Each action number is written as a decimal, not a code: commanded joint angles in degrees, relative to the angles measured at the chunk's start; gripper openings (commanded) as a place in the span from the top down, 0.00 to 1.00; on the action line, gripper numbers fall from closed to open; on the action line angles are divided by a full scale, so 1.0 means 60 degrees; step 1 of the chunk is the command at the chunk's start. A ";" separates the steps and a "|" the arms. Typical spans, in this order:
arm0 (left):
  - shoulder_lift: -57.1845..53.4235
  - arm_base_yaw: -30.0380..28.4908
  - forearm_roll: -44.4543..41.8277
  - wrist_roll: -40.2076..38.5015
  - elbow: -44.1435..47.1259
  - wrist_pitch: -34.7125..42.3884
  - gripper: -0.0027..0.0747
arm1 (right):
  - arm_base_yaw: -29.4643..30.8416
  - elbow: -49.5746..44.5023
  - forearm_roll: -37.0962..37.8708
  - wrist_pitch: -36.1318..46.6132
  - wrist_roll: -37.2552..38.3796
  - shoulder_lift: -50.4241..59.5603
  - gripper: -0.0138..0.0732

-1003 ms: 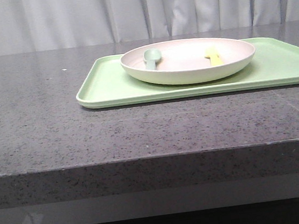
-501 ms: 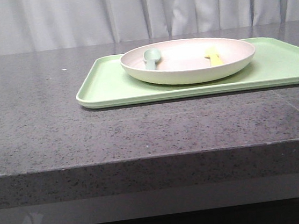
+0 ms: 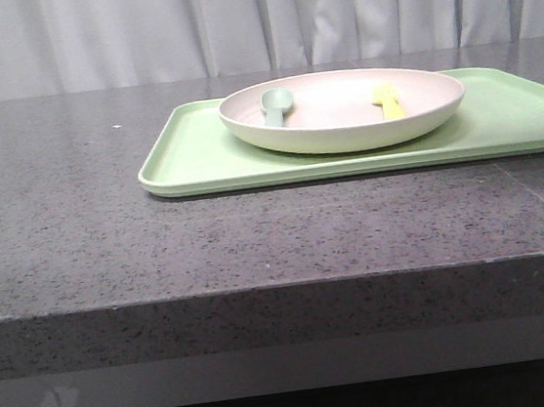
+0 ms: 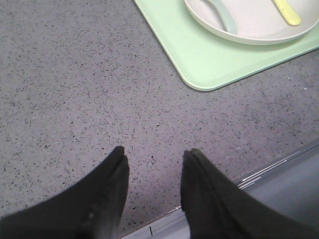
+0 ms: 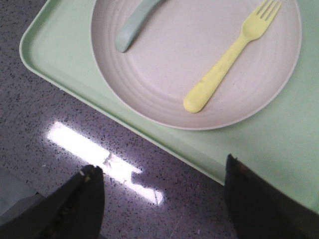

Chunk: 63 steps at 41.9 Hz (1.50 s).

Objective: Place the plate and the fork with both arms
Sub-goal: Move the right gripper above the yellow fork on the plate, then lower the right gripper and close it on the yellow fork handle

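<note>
The pinkish-cream plate (image 3: 342,109) rests on a light-green tray (image 3: 198,158). Inside it lie the yellow fork (image 3: 387,102) on the right and a grey-green spoon (image 3: 275,106) on the left. The right wrist view shows the plate (image 5: 164,84) with the fork (image 5: 227,59) lying flat in it. My right gripper (image 5: 162,172) is open and empty, held above the stone counter just off the tray's edge. My left gripper (image 4: 153,154) is open and empty over bare counter near the table edge, well apart from the plate (image 4: 249,25). Neither gripper shows in the front view.
The dark speckled stone counter (image 3: 109,242) ends in a front edge close to the camera. The tray (image 4: 209,59) has a rounded corner toward my left gripper. A bright light reflection (image 5: 99,159) lies on the counter by my right gripper. A grey curtain hangs behind.
</note>
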<state>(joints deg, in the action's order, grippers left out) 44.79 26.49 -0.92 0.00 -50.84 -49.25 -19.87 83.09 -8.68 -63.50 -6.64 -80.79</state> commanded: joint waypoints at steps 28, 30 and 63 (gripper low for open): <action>-0.0058 -0.0032 0.0083 -0.0065 -0.0243 0.0607 0.63 | 0.0052 0.3362 0.1355 -0.0436 0.2693 -0.3427 0.47; -0.0058 -0.0032 0.0083 -0.0065 -0.0243 0.0607 0.63 | 0.0070 0.3394 0.1371 -0.0436 0.2765 -0.3521 0.47; -0.0058 -0.0032 0.0083 -0.0065 -0.0243 0.0621 0.63 | 0.0681 0.4981 0.0901 -0.1050 0.3937 -0.5464 0.47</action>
<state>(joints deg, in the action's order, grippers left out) 44.79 26.49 -0.92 0.00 -50.84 -49.25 -16.41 111.16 -2.60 -70.87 16.62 -116.19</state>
